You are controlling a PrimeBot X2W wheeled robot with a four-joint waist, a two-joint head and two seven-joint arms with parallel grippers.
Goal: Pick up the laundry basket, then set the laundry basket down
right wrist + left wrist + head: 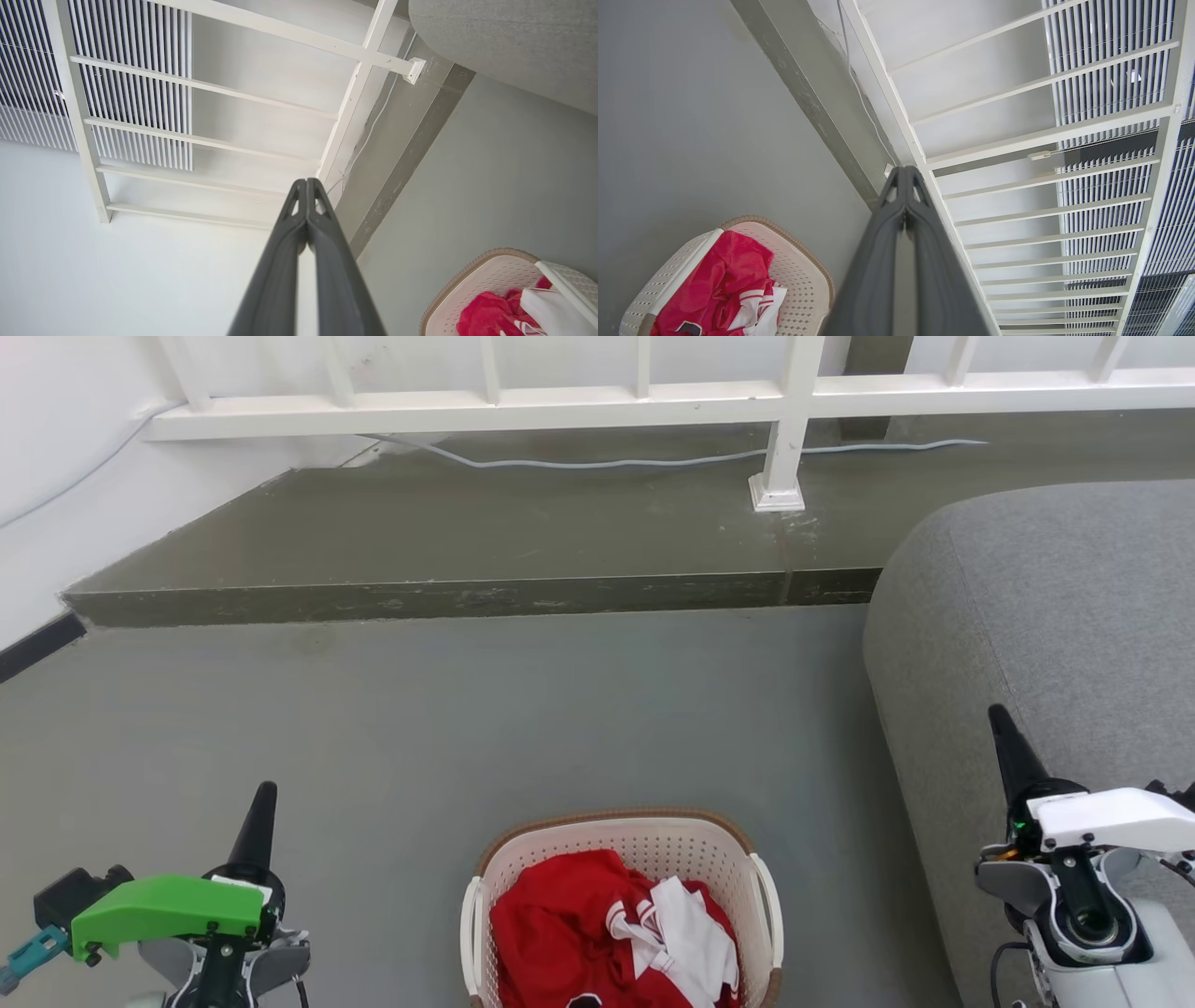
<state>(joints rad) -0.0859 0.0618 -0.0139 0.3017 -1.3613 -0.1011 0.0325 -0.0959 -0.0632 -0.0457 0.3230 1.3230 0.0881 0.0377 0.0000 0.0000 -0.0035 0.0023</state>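
The left gripper (906, 173) and right gripper (307, 184) have their fingers pressed together and hold nothing. They flank the laundry basket (611, 821), well apart from it. The basket stands on the grey floor (467, 728) and contains red-and-white clothing (560, 924).

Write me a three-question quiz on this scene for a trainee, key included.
1. True or false: the left gripper is shut on a handle of the laundry basket.
2. In the head view, what stands to the right of the laundry basket? A. a grey sofa B. a wooden table C. a washing machine
3. Fill in: the garment in the laundry basket is ___ and white.
Key: 1. False: the left gripper and the right gripper are both shut on nothing, apart from the laundry basket. 2. A. 3. red.
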